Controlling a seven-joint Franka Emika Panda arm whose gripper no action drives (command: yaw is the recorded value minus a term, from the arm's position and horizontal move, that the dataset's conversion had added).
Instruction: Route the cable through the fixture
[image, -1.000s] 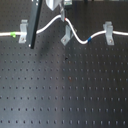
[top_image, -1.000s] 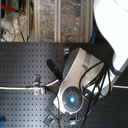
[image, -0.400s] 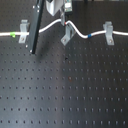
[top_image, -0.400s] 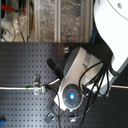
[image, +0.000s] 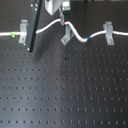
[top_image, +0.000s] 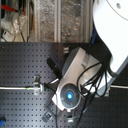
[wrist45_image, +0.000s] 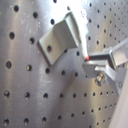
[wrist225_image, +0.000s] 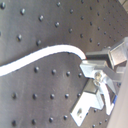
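Cable held just above the slanted fixture, with a real chance of missing the slot

Cable (image: 52, 25) ran white across the far part of the perforated black desk (image: 65, 95) in the first exterior view. It passed through 1 square-facing clip at the first exterior view's left (image: 22, 32), beside its green band (image: 11, 34). It rose to a peak under the gripper (image: 62, 21), then dipped and ran past its blue band (image: 88, 38) to the other square-facing clip (image: 107, 31). The fixture (image: 65, 36) stood just below that peak, set at a slant, and the cable was not yet seated in it. In the second wrist view the fingers (wrist225_image: 92, 67) were clamped on the cable (wrist225_image: 45, 56), which curved away from them over the desk, with the fixture (wrist225_image: 90, 102) close by.

Several things could go wrong from there. Because the fixture sat diagonally, a straight descent might lay the cord on top of 1 prong or beside the bracket rather than into the gap. The first wrist view showed the fixture (wrist45_image: 62, 35) near the fingertips, so a small offset might also bring metal against metal. Both ends looked held by the outer clips, so pulling sideways to line up could tighten the cord and draw it through the grip. The second exterior view could not confirm alignment, since the arm blocked the fixture.
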